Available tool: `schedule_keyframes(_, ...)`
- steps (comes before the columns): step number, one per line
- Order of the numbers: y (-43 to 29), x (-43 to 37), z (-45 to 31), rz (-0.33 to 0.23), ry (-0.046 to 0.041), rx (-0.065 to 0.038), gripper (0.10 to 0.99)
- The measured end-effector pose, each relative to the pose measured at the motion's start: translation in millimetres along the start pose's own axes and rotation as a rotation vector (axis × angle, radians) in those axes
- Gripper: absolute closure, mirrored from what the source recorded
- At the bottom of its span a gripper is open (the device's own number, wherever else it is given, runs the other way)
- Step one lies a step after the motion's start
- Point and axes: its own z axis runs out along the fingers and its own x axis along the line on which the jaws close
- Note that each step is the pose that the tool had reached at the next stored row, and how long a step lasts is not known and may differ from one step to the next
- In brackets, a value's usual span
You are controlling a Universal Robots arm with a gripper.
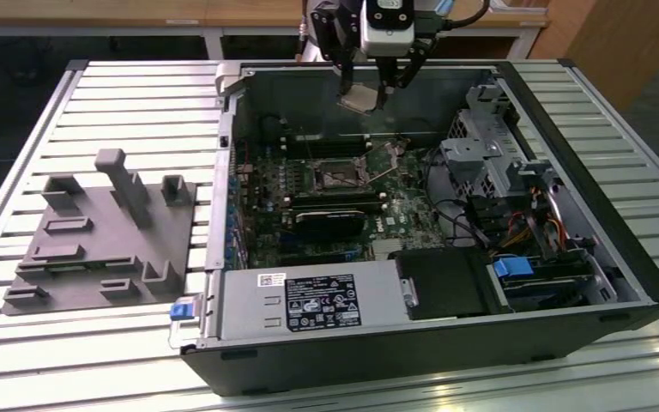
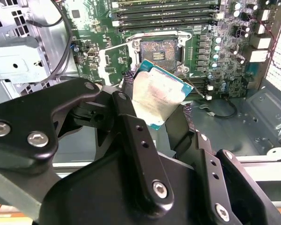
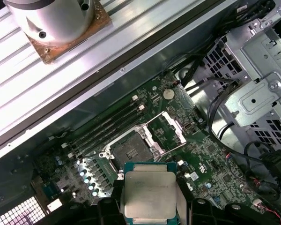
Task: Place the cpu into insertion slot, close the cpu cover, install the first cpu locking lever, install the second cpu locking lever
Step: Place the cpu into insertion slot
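Note:
My gripper (image 1: pixel 366 96) hangs over the back of the open computer case, shut on the cpu (image 1: pixel 359 100), a flat silvery-beige chip held tilted between the fingers. In both wrist views the cpu (image 2: pixel 157 93) (image 3: pixel 150 194) is clamped at two opposite edges by the black fingers (image 2: pixel 126 101). The insertion slot (image 1: pixel 339 176) (image 2: pixel 160 50) (image 3: pixel 130 151) lies bare on the green board, below and ahead of the chip. The cpu cover (image 2: pixel 113 63) (image 3: pixel 166 131) stands swung open beside the slot.
Long black memory slots (image 3: pixel 105 124) run beside the socket. A black heatsink block (image 1: pixel 329 225), power supply (image 1: pixel 306 302) and metal drive cage (image 1: pixel 490 159) crowd the case. A grey fixture tray (image 1: pixel 100 236) sits on the slatted table at the exterior view's left.

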Motion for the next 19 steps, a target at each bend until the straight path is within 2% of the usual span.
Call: schedule_keyframes(19,-0.1,0.0,1.1,0.093,-0.0084,-0.002,0.561)
